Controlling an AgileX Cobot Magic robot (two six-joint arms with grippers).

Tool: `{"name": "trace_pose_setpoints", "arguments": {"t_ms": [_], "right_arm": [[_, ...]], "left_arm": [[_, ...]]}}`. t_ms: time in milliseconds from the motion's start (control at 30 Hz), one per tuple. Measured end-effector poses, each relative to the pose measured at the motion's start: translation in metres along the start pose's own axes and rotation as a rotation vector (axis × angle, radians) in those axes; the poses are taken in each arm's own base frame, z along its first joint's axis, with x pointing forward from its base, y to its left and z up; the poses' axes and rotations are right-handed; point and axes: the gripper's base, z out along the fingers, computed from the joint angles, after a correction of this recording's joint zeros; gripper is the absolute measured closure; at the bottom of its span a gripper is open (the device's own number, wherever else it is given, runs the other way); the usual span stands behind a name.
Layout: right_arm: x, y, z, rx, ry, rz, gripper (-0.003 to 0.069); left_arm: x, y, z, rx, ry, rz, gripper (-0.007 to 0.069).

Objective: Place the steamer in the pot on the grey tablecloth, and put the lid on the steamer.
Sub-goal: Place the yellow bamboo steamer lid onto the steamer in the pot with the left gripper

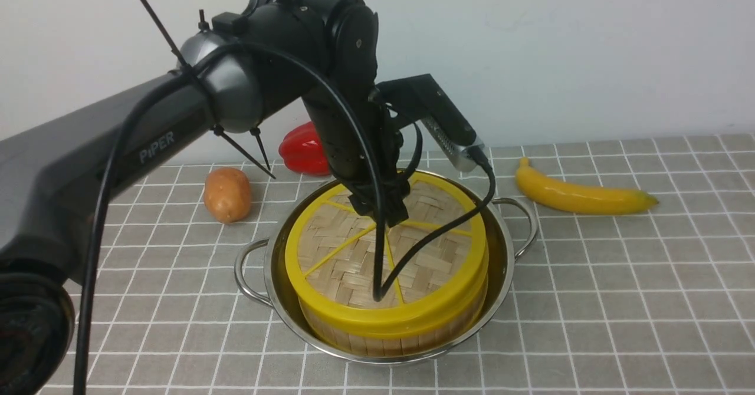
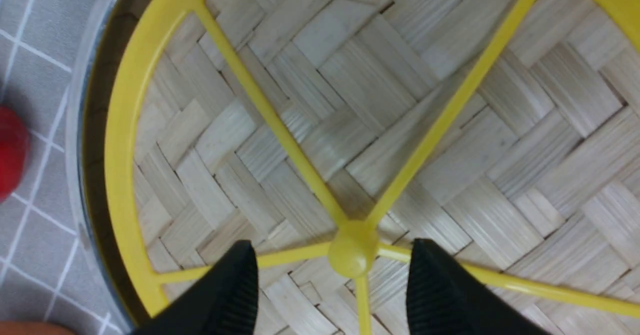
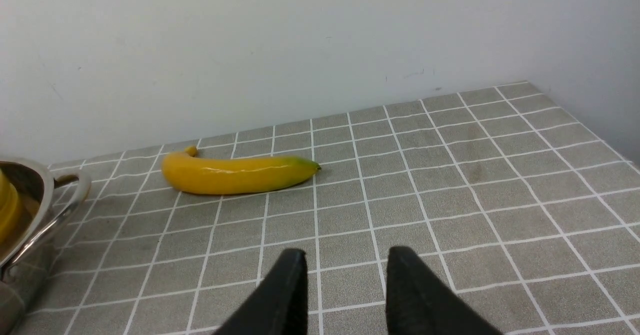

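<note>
The pot [image 1: 508,253] stands on the grey tablecloth [image 1: 619,277]. The steamer [image 1: 413,337] sits inside it, with only its slat wall showing. The lid [image 1: 336,247] lies on top of the steamer and hides its contents. My left gripper [image 1: 380,207] hangs over the lid's centre. In the left wrist view the left gripper [image 2: 332,245] is open, with a finger on each side of the yellow knob [image 2: 352,251] and a gap to it on both sides. My right gripper [image 3: 345,256] is open and empty above bare cloth; it is out of the front view.
A yellow banana [image 1: 581,197] lies to the right of the pot near the wall and also shows in the right wrist view [image 3: 235,175]. A potato [image 1: 227,194] and a red pepper [image 1: 304,150] lie behind the pot on the left. A white wall bounds the back.
</note>
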Motion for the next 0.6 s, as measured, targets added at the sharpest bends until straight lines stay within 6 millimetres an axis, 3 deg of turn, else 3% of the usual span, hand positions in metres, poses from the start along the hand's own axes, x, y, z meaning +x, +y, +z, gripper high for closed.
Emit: {"name": "trace_pose_setpoints", "arguments": {"t_ms": [333, 567, 600], "right_arm": [[0.000, 0.000, 0.000, 0.000, 0.000, 0.000, 0.0416], [0.000, 0.000, 0.000, 0.000, 0.000, 0.000, 0.0416], [0.000, 0.000, 0.000, 0.000, 0.000, 0.000, 0.0416]], "left_arm": [[-0.001, 0.000, 0.022, 0.023, 0.039, 0.003, 0.0251], [0.000, 0.001, 0.022, 0.017, 0.049, 0.006, 0.0435], [0.000, 0.000, 0.022, 0.022, 0.049, 0.006, 0.0497]]}}
